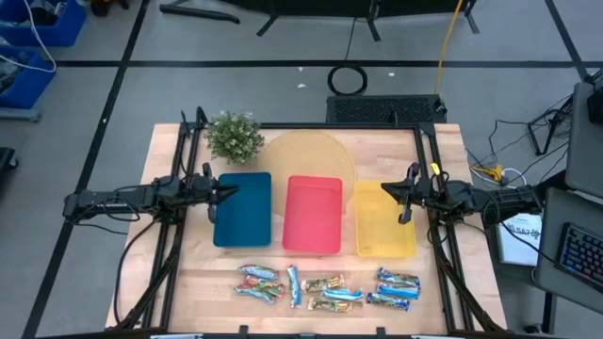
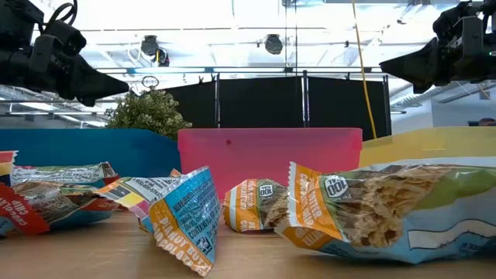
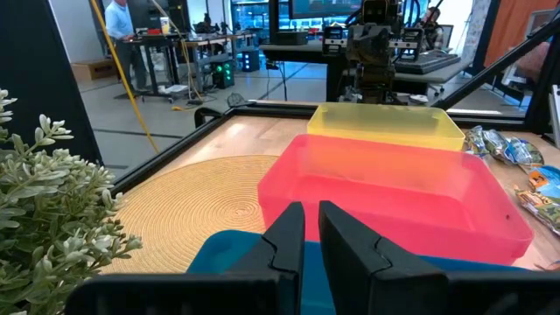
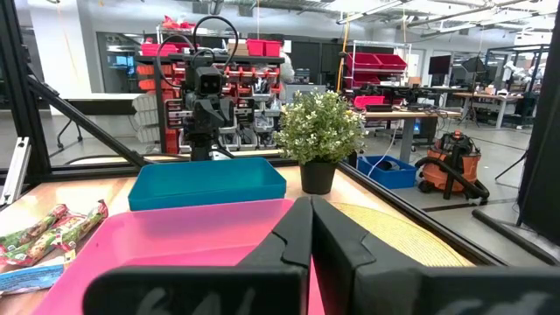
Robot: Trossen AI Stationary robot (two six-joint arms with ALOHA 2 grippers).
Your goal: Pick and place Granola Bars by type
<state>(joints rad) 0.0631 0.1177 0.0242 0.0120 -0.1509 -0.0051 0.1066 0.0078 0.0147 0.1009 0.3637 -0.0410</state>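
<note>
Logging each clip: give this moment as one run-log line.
stage: pre-pick | left gripper: over blue tray, empty | right gripper: shut, over yellow tray | granola bars: unsorted, near edge

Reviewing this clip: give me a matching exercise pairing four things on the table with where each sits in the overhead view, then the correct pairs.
Things:
1. blue tray
2. pink tray
3. yellow tray
4. potted plant

Places:
A. middle of the tray row
B. far edge of the table, beyond the left gripper
C. tray nearest the right gripper
D. tray nearest the left gripper

Pairs: 1-D, 2-A, 3-C, 4-B
</note>
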